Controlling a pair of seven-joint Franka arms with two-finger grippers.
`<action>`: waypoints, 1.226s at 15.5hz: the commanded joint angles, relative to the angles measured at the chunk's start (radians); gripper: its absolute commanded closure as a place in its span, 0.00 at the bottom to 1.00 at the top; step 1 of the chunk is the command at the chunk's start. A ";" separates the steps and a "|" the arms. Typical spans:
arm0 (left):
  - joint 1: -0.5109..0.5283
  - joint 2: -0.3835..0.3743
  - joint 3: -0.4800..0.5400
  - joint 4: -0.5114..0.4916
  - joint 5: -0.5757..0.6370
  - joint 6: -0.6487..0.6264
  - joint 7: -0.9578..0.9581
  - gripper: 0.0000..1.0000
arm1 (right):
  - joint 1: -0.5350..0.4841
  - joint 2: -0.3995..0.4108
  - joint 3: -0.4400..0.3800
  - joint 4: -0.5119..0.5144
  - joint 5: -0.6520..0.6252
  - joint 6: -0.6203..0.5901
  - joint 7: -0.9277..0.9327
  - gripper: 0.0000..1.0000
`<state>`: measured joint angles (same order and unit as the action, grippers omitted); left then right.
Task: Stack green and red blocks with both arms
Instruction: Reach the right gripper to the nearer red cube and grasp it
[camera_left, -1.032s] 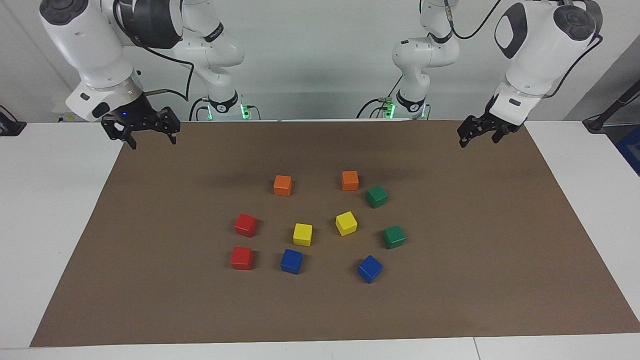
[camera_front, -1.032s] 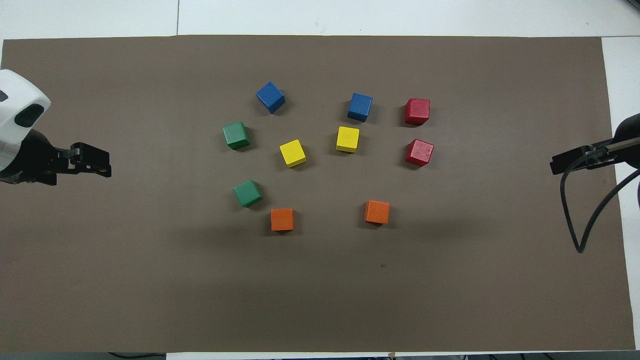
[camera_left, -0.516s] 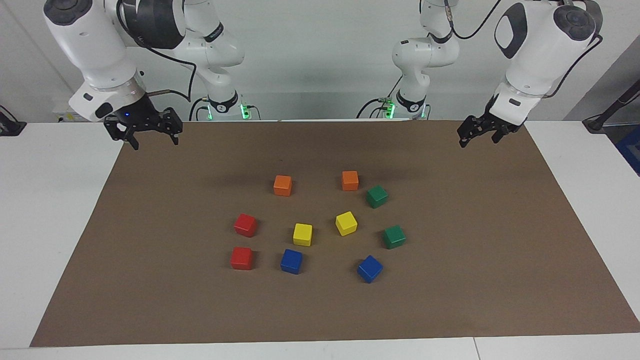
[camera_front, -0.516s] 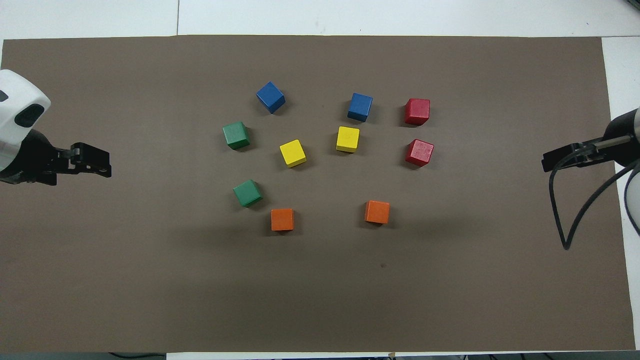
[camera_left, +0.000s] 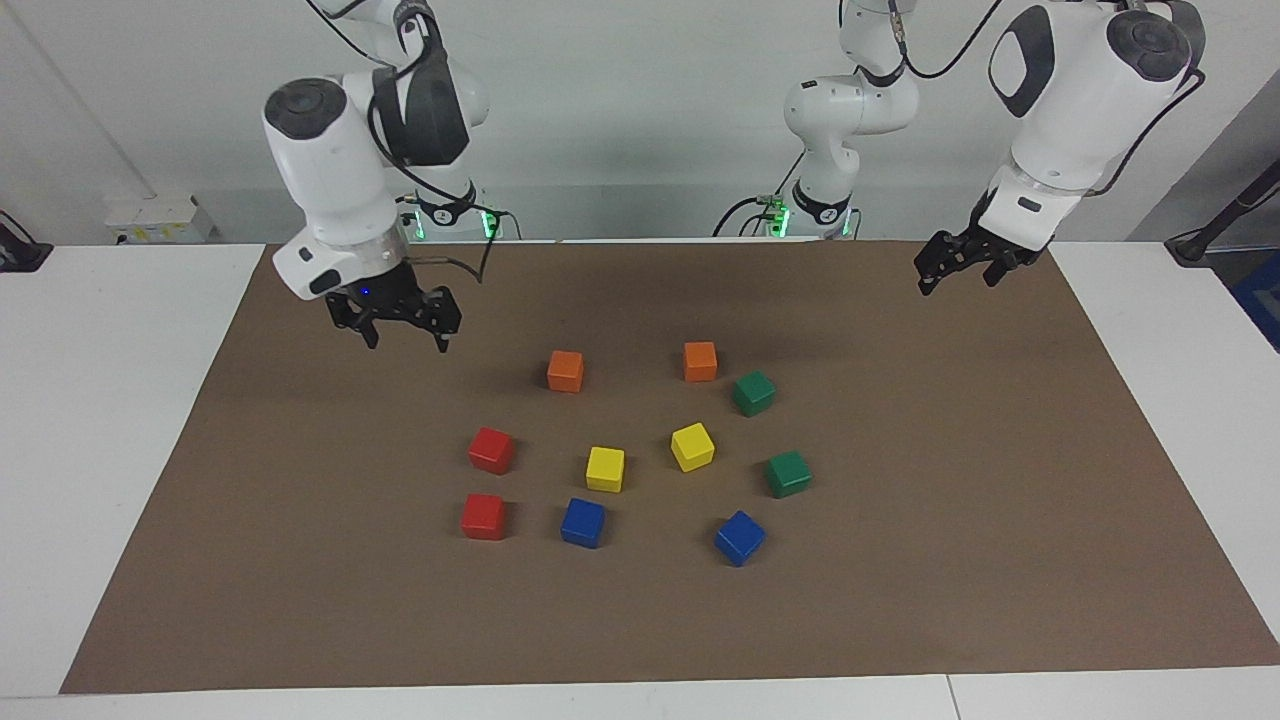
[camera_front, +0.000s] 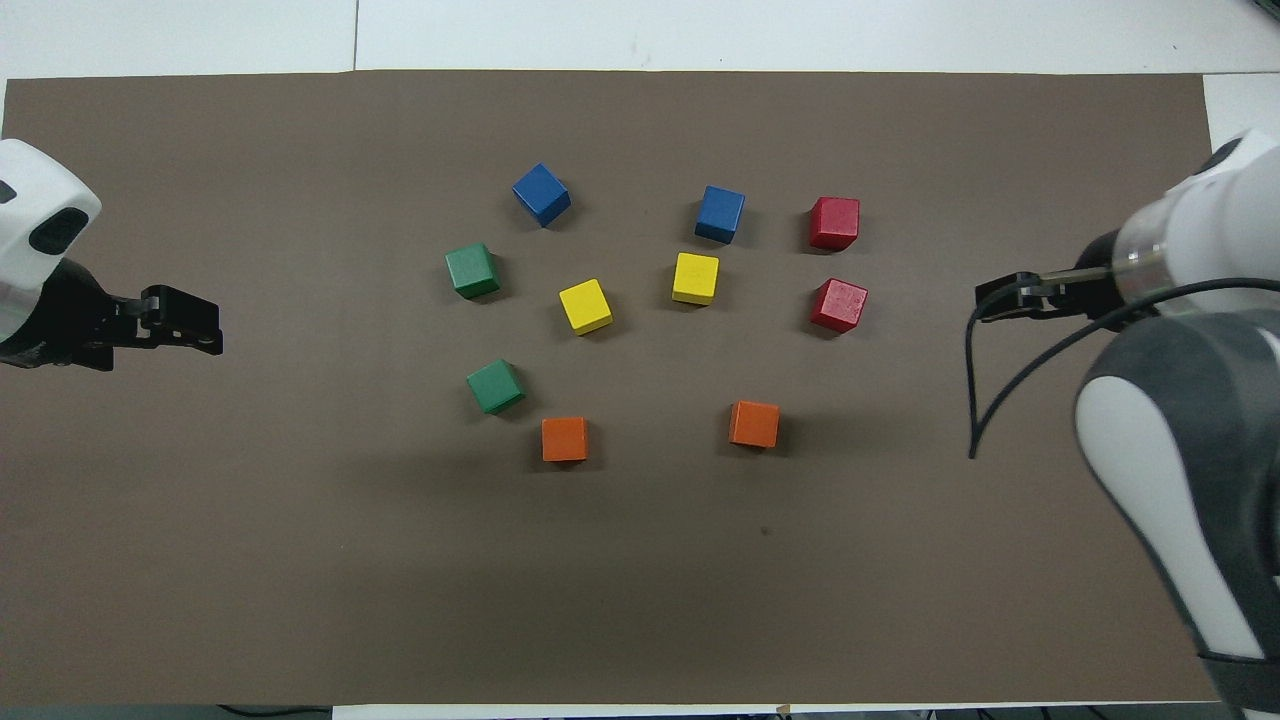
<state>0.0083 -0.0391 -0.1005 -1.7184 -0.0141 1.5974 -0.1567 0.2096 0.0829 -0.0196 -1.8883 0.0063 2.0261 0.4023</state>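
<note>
Two red blocks (camera_left: 491, 449) (camera_left: 484, 516) lie on the brown mat toward the right arm's end of the cluster; they also show in the overhead view (camera_front: 838, 305) (camera_front: 834, 222). Two green blocks (camera_left: 753, 392) (camera_left: 788, 473) lie toward the left arm's end, also in the overhead view (camera_front: 495, 386) (camera_front: 472, 270). All four lie apart, none stacked. My right gripper (camera_left: 406, 342) (camera_front: 990, 305) is open and empty, raised over bare mat short of the red blocks. My left gripper (camera_left: 953, 283) (camera_front: 200, 335) is open and empty, waiting over the mat's edge at its own end.
Two orange cubes (camera_left: 565, 370) (camera_left: 700, 361) lie nearest the robots. Two yellow cubes (camera_left: 605, 468) (camera_left: 692, 446) sit mid-cluster. Two blue cubes (camera_left: 583, 522) (camera_left: 740, 537) lie farthest. The brown mat (camera_left: 300, 560) covers most of the white table.
My right arm has swung in from the mat's corner toward the cluster and its gripper has come lower. The left arm and all cubes have not moved.
</note>
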 joint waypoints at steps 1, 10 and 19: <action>0.012 -0.019 -0.004 -0.010 -0.015 -0.011 0.016 0.00 | -0.006 0.107 -0.002 0.008 0.070 0.126 0.102 0.00; 0.012 -0.019 -0.004 -0.009 -0.015 -0.011 0.016 0.00 | 0.054 0.307 -0.002 0.011 0.081 0.345 0.222 0.00; 0.012 -0.019 -0.004 -0.010 -0.015 -0.011 0.016 0.00 | 0.070 0.360 -0.003 0.003 0.069 0.395 0.219 1.00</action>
<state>0.0083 -0.0391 -0.1005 -1.7184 -0.0141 1.5973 -0.1567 0.2754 0.4348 -0.0222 -1.8882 0.0746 2.4064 0.6049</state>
